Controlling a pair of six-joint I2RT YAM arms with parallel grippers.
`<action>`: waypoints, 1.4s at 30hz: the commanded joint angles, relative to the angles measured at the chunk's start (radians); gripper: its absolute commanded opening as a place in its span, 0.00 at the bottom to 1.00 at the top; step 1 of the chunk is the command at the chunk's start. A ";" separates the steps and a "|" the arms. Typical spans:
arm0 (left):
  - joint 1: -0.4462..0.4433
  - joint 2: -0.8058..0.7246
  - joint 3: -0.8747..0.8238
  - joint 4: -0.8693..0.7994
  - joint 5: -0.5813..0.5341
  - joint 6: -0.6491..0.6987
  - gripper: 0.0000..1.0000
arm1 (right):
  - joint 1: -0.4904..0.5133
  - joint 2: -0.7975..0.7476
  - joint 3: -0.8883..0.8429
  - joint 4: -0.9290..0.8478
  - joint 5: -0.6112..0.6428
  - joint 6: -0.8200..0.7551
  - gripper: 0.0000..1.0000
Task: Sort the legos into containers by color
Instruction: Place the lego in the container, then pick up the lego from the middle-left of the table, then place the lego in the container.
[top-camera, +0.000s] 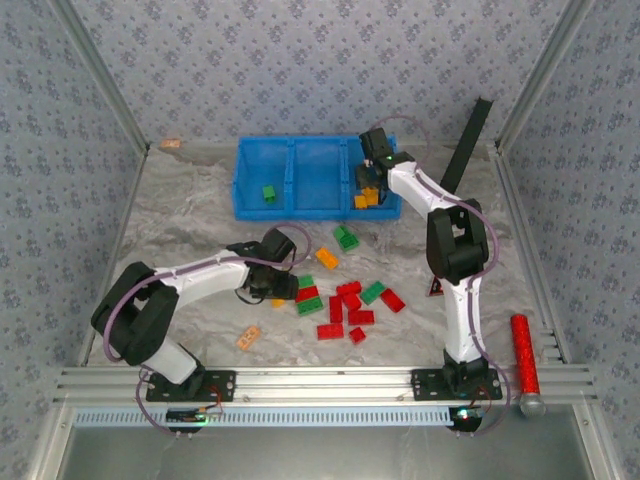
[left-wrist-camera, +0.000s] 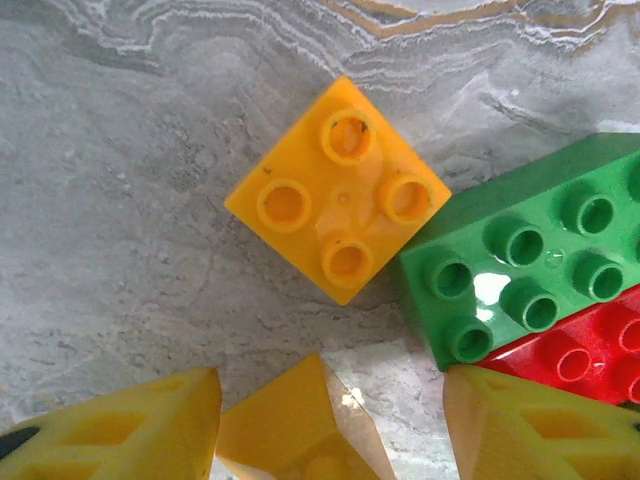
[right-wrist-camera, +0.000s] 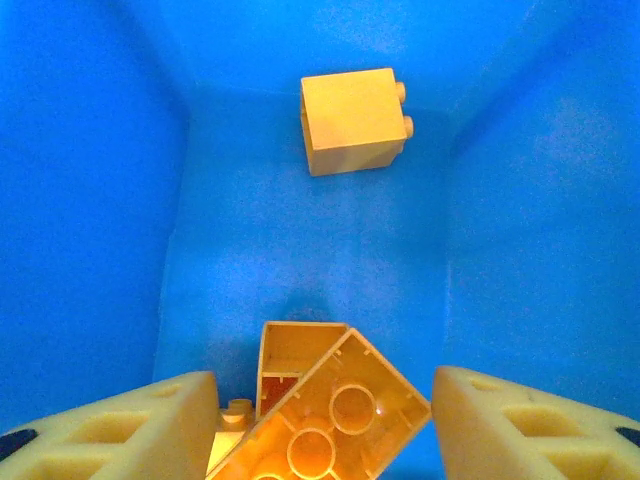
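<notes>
The blue bin (top-camera: 290, 150) stands at the back with three compartments. One green lego (top-camera: 269, 193) lies in the left compartment, and several orange legos (top-camera: 368, 198) in the right. My right gripper (top-camera: 368, 178) hangs open inside that right compartment (right-wrist-camera: 90, 200). Between its fingers (right-wrist-camera: 322, 400) an upturned orange brick (right-wrist-camera: 340, 415) rests on other bricks, and another orange brick (right-wrist-camera: 352, 120) lies further in. My left gripper (top-camera: 283, 288) is low over the table, open (left-wrist-camera: 330, 420). A yellow brick (left-wrist-camera: 290, 420) leans against its left finger. Ahead lie a yellow brick (left-wrist-camera: 338, 190), a green brick (left-wrist-camera: 530, 265) and a red one (left-wrist-camera: 590, 355).
Loose red legos (top-camera: 345, 310), green legos (top-camera: 346, 238) and an orange one (top-camera: 327, 258) are scattered mid-table. A peach flat piece (top-camera: 249, 337) lies front left. A red cylinder (top-camera: 524, 352) lies on the rail at right. A black bar (top-camera: 465, 145) leans at the back right.
</notes>
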 joint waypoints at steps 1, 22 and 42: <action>-0.006 0.017 -0.020 -0.076 -0.045 -0.026 0.60 | -0.013 -0.083 -0.011 0.010 -0.016 -0.017 0.58; -0.020 0.018 -0.079 -0.065 -0.023 -0.072 0.40 | -0.024 -0.347 -0.226 -0.022 0.007 0.025 0.53; -0.046 0.157 0.601 -0.201 -0.107 0.148 0.31 | 0.034 -1.031 -1.121 0.013 -0.295 0.297 0.64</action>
